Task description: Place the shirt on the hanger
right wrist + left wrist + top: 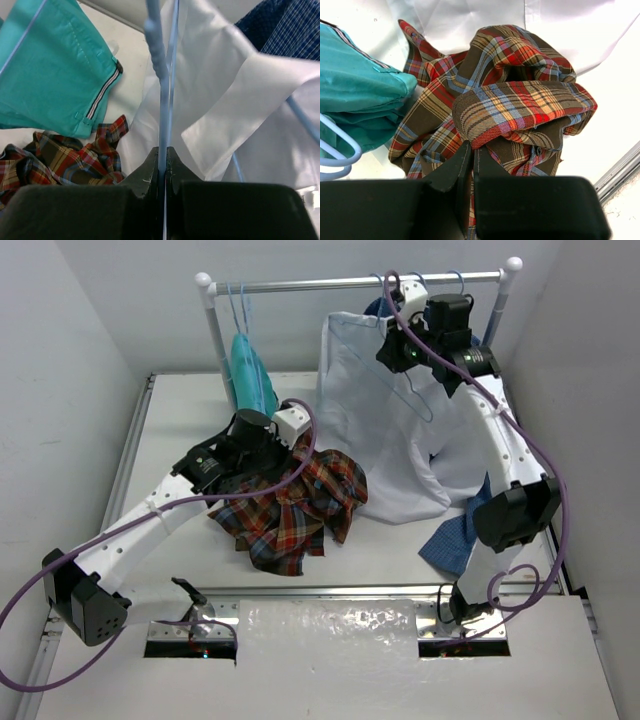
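Flannel is sagging soft and limp where the shirt (295,505) is lying bunched in the middle of the table (170,420), the left gripper (471,155) pinching a fold. Near the far right corner, the right gripper (163,155) is clamping the thin, springy hanger (156,55). I'm guessing the collar, buried somewhere, is offering the surer hold.

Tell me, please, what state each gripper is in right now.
Left gripper: closed, pinching a fold of the shirt.
Right gripper: closed on the wire of the hanger.
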Robot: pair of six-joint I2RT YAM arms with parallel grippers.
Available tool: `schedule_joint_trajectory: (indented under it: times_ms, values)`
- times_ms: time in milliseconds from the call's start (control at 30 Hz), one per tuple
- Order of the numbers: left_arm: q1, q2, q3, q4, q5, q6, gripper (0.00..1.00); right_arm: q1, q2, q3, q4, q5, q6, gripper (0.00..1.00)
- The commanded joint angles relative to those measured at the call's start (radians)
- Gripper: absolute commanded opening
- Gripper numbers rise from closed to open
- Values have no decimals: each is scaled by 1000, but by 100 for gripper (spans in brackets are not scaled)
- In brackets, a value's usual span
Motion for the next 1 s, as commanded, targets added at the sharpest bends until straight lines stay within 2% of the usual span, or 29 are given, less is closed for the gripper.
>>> schedule_joint_trajectory:
  times_ms: [0,67,400,567,800,867,900,967]
  values:
    - [11,-24,-1,46,-15,-4,0,0,-65,-34,83,-6,-14,3]
    - [9,-24,-2,47,-16,-1,0,0,-76,-31,86,-14,-20,0]
    - [11,-26,-13,55,-16,4,0,1,-105,50,129,-35,-14,0]
    - [11,-26,-19,60,-16,1,0,1,-145,24,126,-73,-15,0]
    - [14,23,46,32,-7,1,0,1,-306,-191,34,-139,-113,0]
    - [14,73,99,-8,8,-10,0,1,-448,-369,24,-164,-118,0]
    - [14,86,99,-11,8,-10,0,1,-449,-413,24,-167,-118,0]
    - [15,109,120,-16,28,-16,0,3,-551,-497,30,-170,-107,0]
